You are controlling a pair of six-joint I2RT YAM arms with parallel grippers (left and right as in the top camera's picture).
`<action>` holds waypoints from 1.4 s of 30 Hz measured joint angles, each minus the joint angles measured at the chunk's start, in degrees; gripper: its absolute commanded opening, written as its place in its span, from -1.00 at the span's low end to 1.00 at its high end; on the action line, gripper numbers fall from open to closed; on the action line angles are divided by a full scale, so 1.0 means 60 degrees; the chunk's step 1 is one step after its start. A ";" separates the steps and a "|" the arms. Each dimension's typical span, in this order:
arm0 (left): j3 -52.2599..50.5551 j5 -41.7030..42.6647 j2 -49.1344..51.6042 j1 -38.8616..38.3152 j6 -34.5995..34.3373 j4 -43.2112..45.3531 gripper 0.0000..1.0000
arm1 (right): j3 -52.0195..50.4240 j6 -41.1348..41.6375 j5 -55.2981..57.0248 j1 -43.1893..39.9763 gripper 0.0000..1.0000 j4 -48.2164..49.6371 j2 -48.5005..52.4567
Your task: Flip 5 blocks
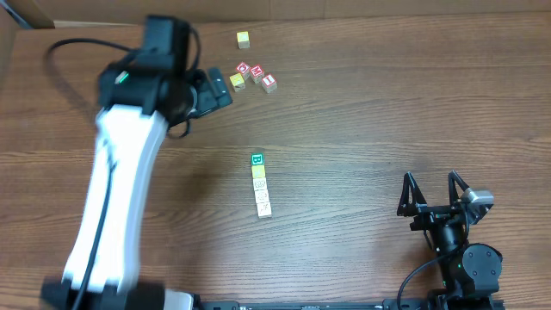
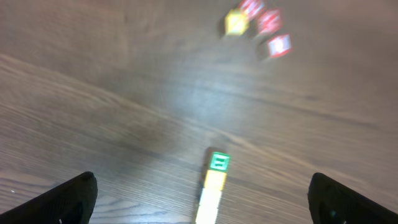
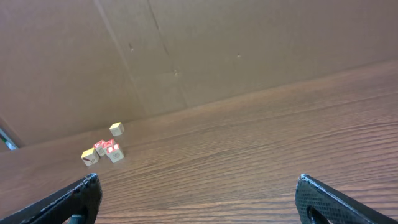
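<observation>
Found left gripper (image 1: 225,89) spread wide, empty, beside clustered yellow cube (image 1: 237,82); right gripper (image 1: 430,182) likewise, parked. Located five blocks (image 1: 260,184) in touching row mid-table, green B endmost. Cannot confirm any flip done. Noted red-faced cubes (image 1: 256,75), lone yellow cube (image 1: 244,39) well apart; no obstruction seen.

A green letter B stands on the top face of the end block (image 1: 256,159) of the row (image 1: 260,183) in the overhead view; in the left wrist view that green face is only a blur and cannot be read. The pale blocks (image 1: 263,201) lower in the row carry faint marks too small to read. The red cubes (image 1: 256,72) show white marks on their red faces, and some can be made out in the overhead view.
</observation>
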 measured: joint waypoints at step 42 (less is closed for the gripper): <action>-0.4513 -0.0896 -1.1209 0.0528 -0.0729 -0.2918 1.00 | 0.0000 0.0000 -0.0004 -0.0004 1.00 -0.0011 0.0000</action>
